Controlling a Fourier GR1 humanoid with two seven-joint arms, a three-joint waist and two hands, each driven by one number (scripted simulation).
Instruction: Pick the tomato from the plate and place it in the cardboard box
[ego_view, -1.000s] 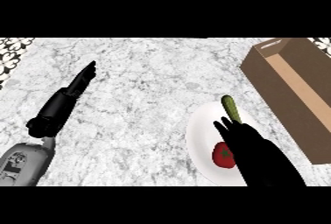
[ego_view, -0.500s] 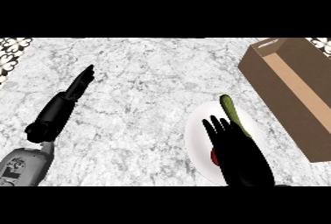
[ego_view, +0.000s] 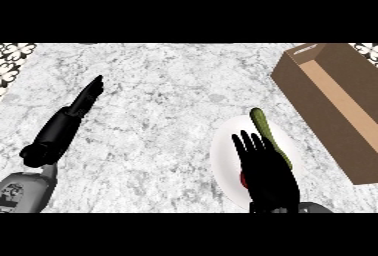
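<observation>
- Two hands work over a marbled counter (ego_view: 162, 100), the widest surface in view and the ground on which everything else stands.
- Right of the plate, well apart from it, the cardboard box (ego_view: 336, 107) lies open-topped, its pale inside showing and nothing visible in it.
- Far to the left of the plate, the left hand (ego_view: 70, 120) rests on the counter with fingers straight and relaxed, holding nothing.
- Directly above the plate, the right hand (ego_view: 264, 167) hangs with fingers straight and slightly spread, closed on nothing; a second ago it sat nearer the plate's right edge, and it has since slid left across the plate.
- Beneath that hand, the white plate (ego_view: 225, 150) shows its left, upper and right rim.
- On the plate's upper right part, a long green vegetable (ego_view: 262, 125), possibly a cucumber, lies partly under the fingers.
- On the plate's lower part, the tomato (ego_view: 243, 179) now shows only as a red sliver at the palm's left edge, where a second ago much more of it was visible.
- That shift suggests the hand is settling over the tomato for a grasp; the pick is not yet made, and the carry to the box remains.
</observation>
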